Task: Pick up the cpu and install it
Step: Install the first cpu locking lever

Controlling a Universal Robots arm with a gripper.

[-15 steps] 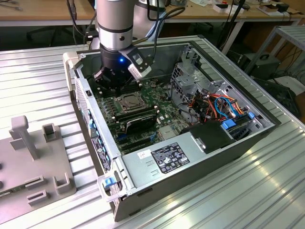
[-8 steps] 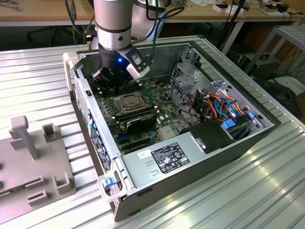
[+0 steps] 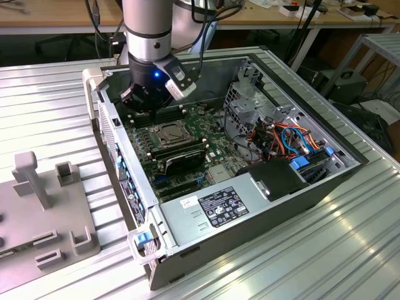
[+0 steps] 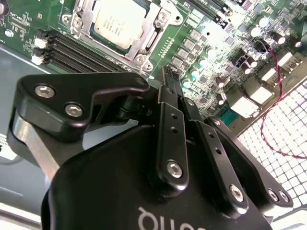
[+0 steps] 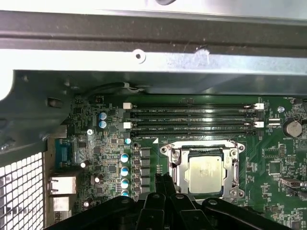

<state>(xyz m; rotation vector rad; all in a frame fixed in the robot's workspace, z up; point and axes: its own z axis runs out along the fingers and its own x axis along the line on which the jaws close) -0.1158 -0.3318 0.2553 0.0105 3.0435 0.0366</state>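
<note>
The cpu (image 5: 205,173) is a silver-grey square chip lying flat inside the metal-framed socket (image 5: 169,152) on the green motherboard, seen in both wrist views (image 4: 117,24) and in the exterior view (image 3: 170,132). My black gripper (image 4: 169,76) hangs inside the open computer case, above the board and just beside the socket, apart from the chip. Its two fingers are pressed together with nothing between them, as the first wrist view also shows at the gripper (image 5: 164,179). In the exterior view the gripper (image 3: 150,97) sits toward the case's far corner.
Black RAM slots (image 5: 192,120) run beside the socket. The case wall (image 3: 119,150) stands close on the exterior view's left. A power supply (image 3: 215,209), coloured cables (image 3: 284,137) and a drive cage fill the near and right parts. A grey fixture (image 3: 44,212) lies outside.
</note>
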